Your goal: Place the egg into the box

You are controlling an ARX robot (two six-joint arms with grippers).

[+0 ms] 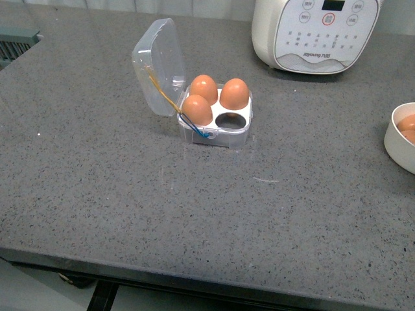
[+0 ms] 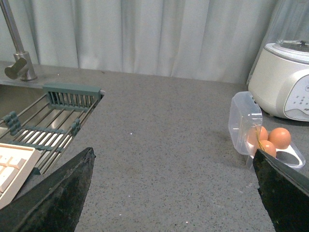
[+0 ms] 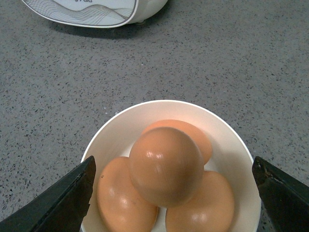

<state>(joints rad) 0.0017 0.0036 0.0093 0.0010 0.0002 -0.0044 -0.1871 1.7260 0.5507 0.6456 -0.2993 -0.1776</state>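
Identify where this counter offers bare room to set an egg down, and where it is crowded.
Bare counter spans the whole near side in front of the box, and the stretch between box and bowl. Crowded: the far right by the white appliance, and the bowl, piled with eggs. The box keeps one empty hole.

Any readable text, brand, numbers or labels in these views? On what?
"Joyoung", faint, followed by two characters too small to read: low on the control panel of the white appliance, front view.
Button labels on that panel: too small to read.
Panel marks in the left wrist view: blurred, unreadable.
Box, eggs, bowl: no text.
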